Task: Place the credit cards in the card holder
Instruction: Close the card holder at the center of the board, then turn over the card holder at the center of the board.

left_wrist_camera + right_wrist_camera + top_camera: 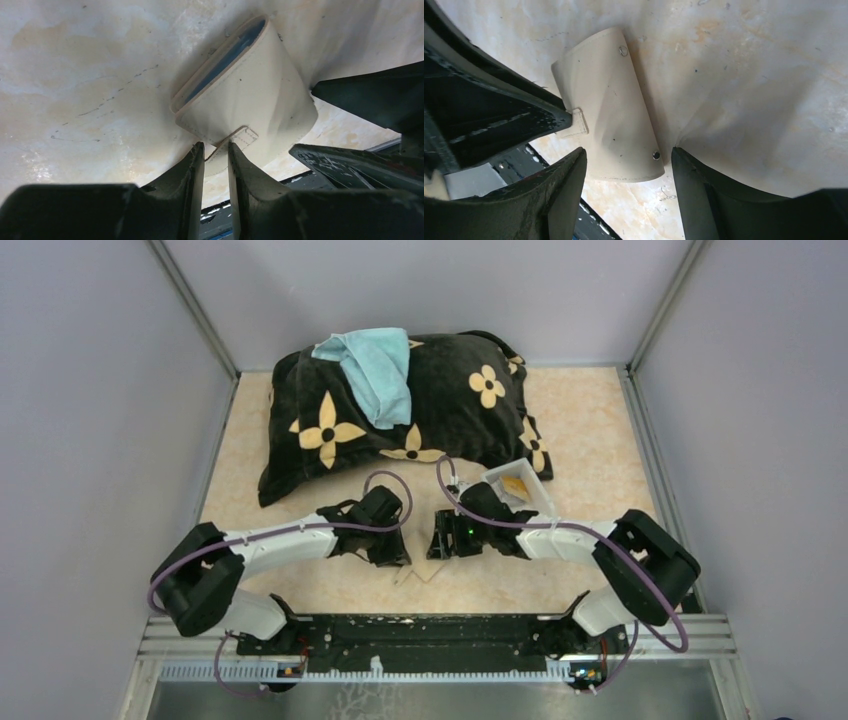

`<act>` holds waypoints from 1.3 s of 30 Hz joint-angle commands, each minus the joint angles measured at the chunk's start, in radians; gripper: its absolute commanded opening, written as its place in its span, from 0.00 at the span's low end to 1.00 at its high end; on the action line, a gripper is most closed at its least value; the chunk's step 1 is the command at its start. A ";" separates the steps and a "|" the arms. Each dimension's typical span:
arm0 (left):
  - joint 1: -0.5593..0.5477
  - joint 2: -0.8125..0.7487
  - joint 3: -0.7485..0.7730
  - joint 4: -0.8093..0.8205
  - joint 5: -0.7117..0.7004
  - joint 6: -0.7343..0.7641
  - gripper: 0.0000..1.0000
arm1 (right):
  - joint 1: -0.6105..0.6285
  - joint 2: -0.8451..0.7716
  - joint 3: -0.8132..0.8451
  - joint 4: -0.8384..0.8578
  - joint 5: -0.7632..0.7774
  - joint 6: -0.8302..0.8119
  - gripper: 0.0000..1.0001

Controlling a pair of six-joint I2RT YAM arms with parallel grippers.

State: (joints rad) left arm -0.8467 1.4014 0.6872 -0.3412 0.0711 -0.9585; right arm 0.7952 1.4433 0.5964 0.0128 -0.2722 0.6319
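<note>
The card holder (250, 95) looks like pale, matt leather or imitation leather, smooth, with stitched edges and a few dark specks. Its small snap studs (623, 50) gleam like metal. Under it the table (90, 75) has a marbled, faintly glossy top, scratched and scuffed. The fingers (192, 172) of the left gripper (216, 150) seem hard black plastic, dull and worn. Farther back the pillow (440, 410) is plush, velvety cloth, the towel (375, 370) nubby terry, the tray (541, 490) white plastic.

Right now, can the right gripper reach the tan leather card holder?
Likely yes: the right gripper, open, flanks the tan leather card holder; the left gripper is only at its snap tab, fingers parted.
</note>
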 commanded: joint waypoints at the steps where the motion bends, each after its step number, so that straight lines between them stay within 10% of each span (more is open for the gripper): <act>1: -0.013 0.041 -0.014 -0.046 -0.013 -0.014 0.30 | -0.011 0.031 -0.038 0.087 -0.033 0.017 0.64; 19: -0.023 0.117 -0.020 -0.085 -0.049 -0.019 0.30 | -0.027 0.128 -0.145 0.288 -0.186 0.065 0.59; 31: -0.023 0.154 0.011 -0.074 -0.060 -0.017 0.30 | -0.025 0.200 -0.172 0.434 -0.276 0.102 0.25; 39: -0.022 0.140 0.109 -0.122 -0.121 -0.005 0.33 | -0.025 0.069 -0.042 0.150 -0.154 -0.018 0.00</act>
State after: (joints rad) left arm -0.8623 1.5120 0.7586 -0.4274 0.0620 -0.9752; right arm 0.7628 1.5883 0.4831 0.3985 -0.5247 0.7197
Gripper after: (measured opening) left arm 0.314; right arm 0.088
